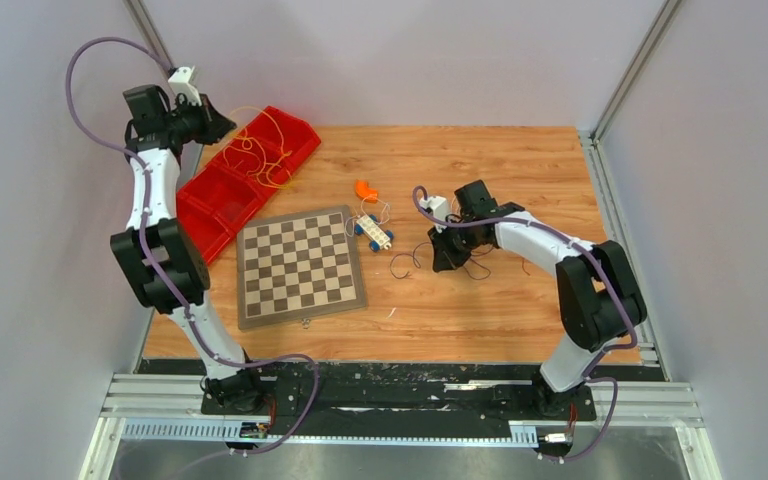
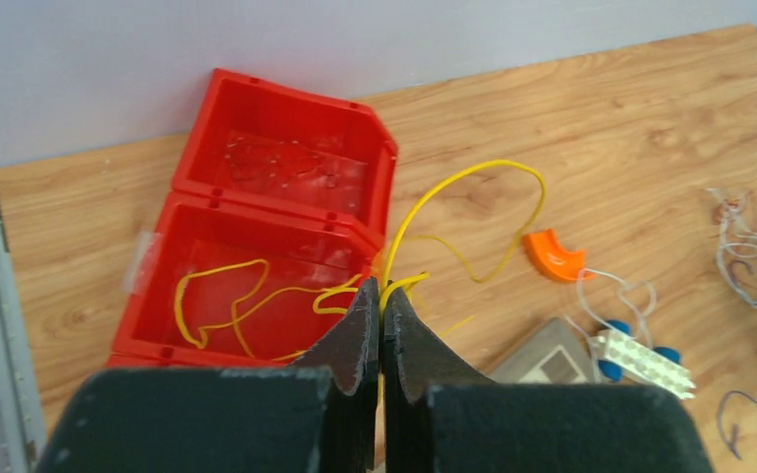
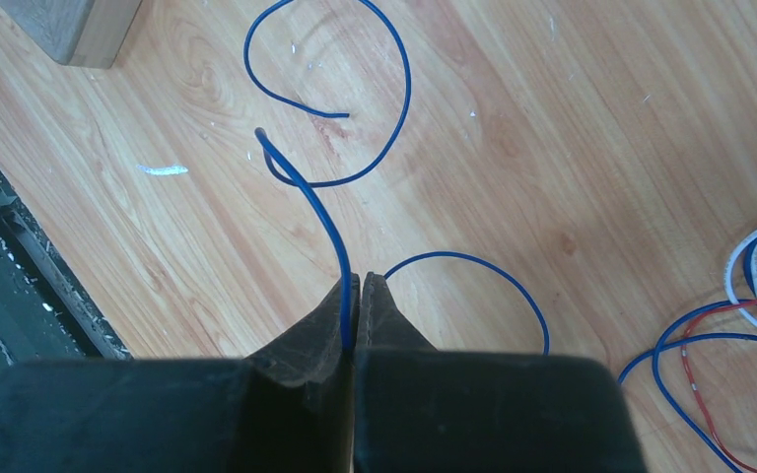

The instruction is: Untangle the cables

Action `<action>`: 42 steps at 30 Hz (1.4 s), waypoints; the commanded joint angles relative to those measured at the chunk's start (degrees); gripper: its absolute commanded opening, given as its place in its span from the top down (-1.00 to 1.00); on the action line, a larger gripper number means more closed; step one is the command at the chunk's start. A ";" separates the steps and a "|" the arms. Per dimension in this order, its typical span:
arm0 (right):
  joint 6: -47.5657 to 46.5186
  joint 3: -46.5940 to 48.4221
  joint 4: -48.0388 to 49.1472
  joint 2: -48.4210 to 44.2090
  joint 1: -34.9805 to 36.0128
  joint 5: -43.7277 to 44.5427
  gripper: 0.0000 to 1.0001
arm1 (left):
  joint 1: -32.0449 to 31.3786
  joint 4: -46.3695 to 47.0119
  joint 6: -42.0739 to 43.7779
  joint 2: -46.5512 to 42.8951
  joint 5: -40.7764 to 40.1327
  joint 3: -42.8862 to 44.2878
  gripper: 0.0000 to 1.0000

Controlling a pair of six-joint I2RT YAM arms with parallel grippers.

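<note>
We see the left pincer [image 2: 382, 320] clamped shut on a yellow cable [image 2: 473, 169], which loops from its tips into the red bin [image 2: 256, 213] at far left. The right pincer [image 3: 355, 296] pinches a blue cable [image 3: 308, 197] that curls across the counter [image 3: 572, 128] just beyond its tips.

From where I stand, the right gripper [image 3: 356, 288] pinches a blue cable [image 3: 317, 209] that curls over the wooden table [image 3: 572, 128]; white and red cables [image 3: 732, 276] lie at the right edge.

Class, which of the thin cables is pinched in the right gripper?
The blue cable, clamped in the shut right gripper; the yellow cable sits in the left gripper.
</note>
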 commanded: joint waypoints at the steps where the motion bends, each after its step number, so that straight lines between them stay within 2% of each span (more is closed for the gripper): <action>1: 0.68 2.92 -1.01 1.49 0.15 -1.58 1.00 | 2.17 1.12 6.50 2.93 0.56 5.50 1.00; 5: 0.64 3.84 -1.70 2.66 0.14 -1.78 0.99 | 2.55 -0.09 11.11 6.01 -1.97 7.16 1.00; 9: 0.89 4.85 -2.42 3.70 0.18 -2.25 0.99 | 2.65 2.34 14.63 7.78 -8.83 6.85 1.00; 19: 1.10 6.78 -3.78 5.22 0.18 -2.60 0.98 | 2.70 12.00 16.24 9.89 -24.92 7.84 1.00; 24: 1.16 7.20 -3.97 5.52 0.14 -3.01 0.98 | 2.67 13.62 18.26 10.58 -31.53 9.21 1.00; 28: 1.25 7.22 -4.07 5.62 0.15 -3.19 0.98 | 2.35 12.12 21.01 10.77 -32.66 9.10 1.00; 33: 1.08 7.09 -4.05 5.68 0.15 -3.07 0.97 | 1.03 4.44 26.44 10.93 -23.98 8.71 1.00; 36: 1.07 7.21 -4.10 5.90 0.16 -3.18 0.97 | -1.65 -2.80 34.76 11.73 -27.38 8.65 1.00; 38: 1.12 7.17 -4.22 6.09 0.14 -3.33 0.97 | -3.38 -6.15 37.41 13.07 -29.53 9.31 1.00; 42: 1.10 7.30 -4.36 6.28 0.15 -3.51 0.97 | -5.25 -9.05 38.28 16.77 -31.10 11.55 1.00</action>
